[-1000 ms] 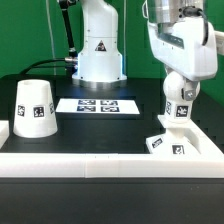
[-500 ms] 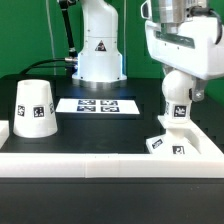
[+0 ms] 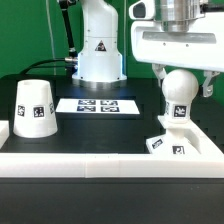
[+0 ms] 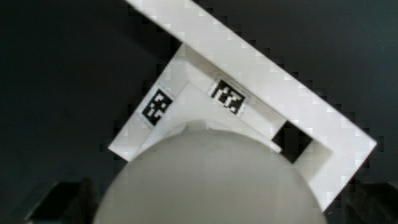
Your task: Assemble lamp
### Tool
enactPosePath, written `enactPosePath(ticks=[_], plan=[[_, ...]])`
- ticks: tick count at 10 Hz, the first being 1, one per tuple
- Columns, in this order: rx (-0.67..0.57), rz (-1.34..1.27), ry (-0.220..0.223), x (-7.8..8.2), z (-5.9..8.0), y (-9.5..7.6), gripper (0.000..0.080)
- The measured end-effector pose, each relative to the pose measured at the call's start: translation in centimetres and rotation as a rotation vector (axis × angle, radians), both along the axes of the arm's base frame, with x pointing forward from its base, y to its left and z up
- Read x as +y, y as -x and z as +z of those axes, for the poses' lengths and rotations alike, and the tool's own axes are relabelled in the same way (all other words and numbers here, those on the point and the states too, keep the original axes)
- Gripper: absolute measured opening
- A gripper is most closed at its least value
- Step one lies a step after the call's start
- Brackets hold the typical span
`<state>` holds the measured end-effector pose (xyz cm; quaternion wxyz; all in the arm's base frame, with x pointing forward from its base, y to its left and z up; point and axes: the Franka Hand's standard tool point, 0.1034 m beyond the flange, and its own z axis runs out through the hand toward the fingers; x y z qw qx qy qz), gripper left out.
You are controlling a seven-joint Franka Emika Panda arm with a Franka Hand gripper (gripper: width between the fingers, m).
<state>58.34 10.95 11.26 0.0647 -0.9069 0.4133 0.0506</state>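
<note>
The ball-shaped bulb (image 3: 179, 90) stands upright on the small square base (image 3: 172, 136) at the exterior view's right, against the border rail's corner. My gripper (image 3: 182, 82) hangs straight above it, its jaws apart on either side of the bulb's upper half with a gap showing. In the wrist view the bulb (image 4: 205, 175) fills the space between the dark fingers (image 4: 59, 203), with the tagged base (image 4: 178, 88) beyond it. The tapered shade (image 3: 33, 108) stands mouth down at the exterior view's left, far from the gripper.
The marker board (image 3: 98, 105) lies flat in the middle at the back. The long white border rail (image 3: 100, 166) runs along the front and up the right side, and shows in the wrist view (image 4: 249, 50). The arm's own pedestal (image 3: 100, 55) stands behind.
My gripper has turned about the bulb from a tilted stance to square-on. The bulb, base and shade have stayed in place.
</note>
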Motion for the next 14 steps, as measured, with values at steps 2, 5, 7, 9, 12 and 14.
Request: enactPosePath(ticks=[2, 5, 7, 9, 12, 14], plan=[[-0.061, 0.338, 0.039, -0.38, -0.05, -0.19, 0.0699], [-0.109, 0.702, 0.062, -0.33, -0.02, -0.34, 0.0699], [-0.125, 0.873, 0.063, -0.42, -0.06, -0.35, 0.0699], [-0.139, 1.005, 0.059, -0.54, -0.09, -0.36, 0.0699], [-0.159, 1.198, 0.051, -0.72, -0.12, -0.38, 0.0699], [-0.184, 1.421, 0.05, -0.31, -0.02, -0.38, 0.0699]])
